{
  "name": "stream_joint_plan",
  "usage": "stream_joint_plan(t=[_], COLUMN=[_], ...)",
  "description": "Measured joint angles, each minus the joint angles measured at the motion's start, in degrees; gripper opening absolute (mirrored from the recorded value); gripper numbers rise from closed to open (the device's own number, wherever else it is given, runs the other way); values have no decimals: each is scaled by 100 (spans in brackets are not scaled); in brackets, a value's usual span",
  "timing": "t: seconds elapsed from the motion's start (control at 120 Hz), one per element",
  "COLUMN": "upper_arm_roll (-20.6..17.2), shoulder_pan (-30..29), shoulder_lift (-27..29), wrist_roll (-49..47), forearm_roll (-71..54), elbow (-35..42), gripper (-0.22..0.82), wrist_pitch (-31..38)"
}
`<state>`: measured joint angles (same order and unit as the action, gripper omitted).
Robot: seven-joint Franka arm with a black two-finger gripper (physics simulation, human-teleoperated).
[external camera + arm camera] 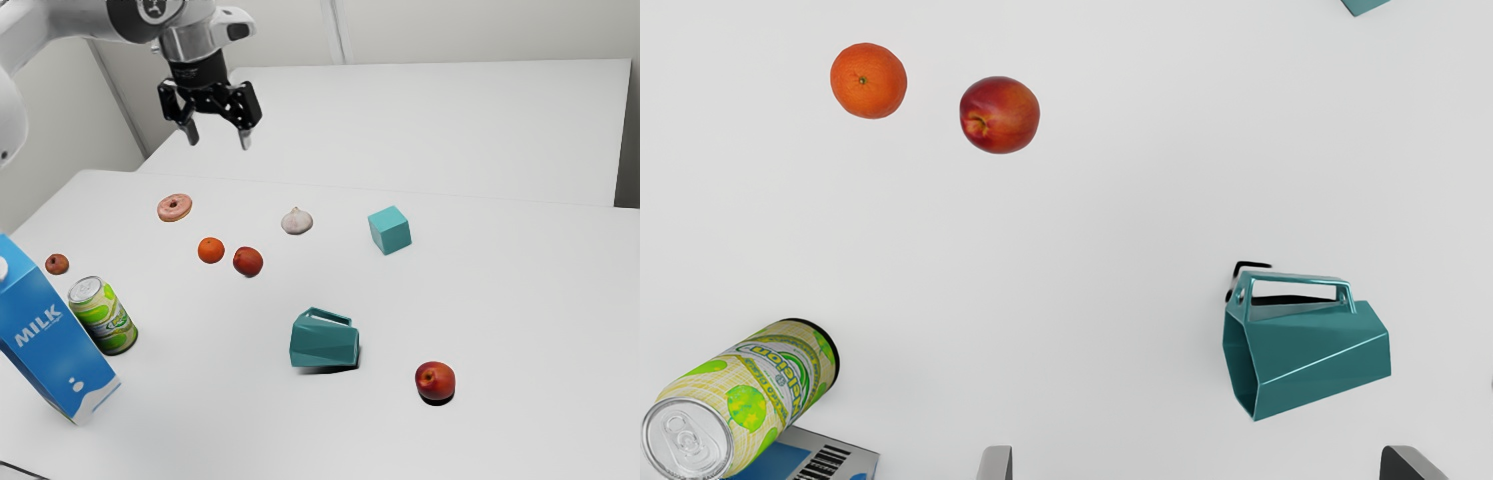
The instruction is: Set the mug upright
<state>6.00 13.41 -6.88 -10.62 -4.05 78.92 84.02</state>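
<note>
High over the table's far-left part in the exterior view, my gripper point(217, 138) hangs with its two fingers apart and nothing between them. In the wrist view the gripper point(1196, 463) shows its fingertips spread wide. The teal faceted mug point(324, 343) lies on its side on the table, well apart from the gripper, toward the exterior view's lower middle. In the wrist view the mug point(1316, 357) has its dark mouth facing the can's side and its handle along its flank.
A green can point(104, 316) and a blue milk carton point(55, 335) stand at the exterior view's left. Around lie an orange point(211, 250), two red fruits point(248, 262), garlic point(297, 222), a donut point(174, 207), a small brownish fruit point(57, 264) and a teal cube point(390, 231).
</note>
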Motion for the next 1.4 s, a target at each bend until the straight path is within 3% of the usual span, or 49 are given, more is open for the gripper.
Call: stream_joint_plan(t=[0.067, 0.167, 0.342, 0.45, 0.65, 0.883, 1.4], upper_arm_roll=[360, 529, 768, 785, 774, 618, 398], shoulder_pan=[232, 316, 161, -217, -234, -173, -167], shoulder_lift=[45, 174, 1005, 1171, 1125, 1171, 795], wrist_roll=[4, 17, 323, 863, 2175, 3497, 5155], forearm_roll=[167, 542, 2181, 3688, 6078, 7472, 8901], elbow=[137, 462, 3169, 4642, 5929, 6467, 6601], gripper=[60, 60, 60, 60, 60, 60, 60], wrist_pitch=[28, 137, 1374, 2382, 3640, 4088, 3926])
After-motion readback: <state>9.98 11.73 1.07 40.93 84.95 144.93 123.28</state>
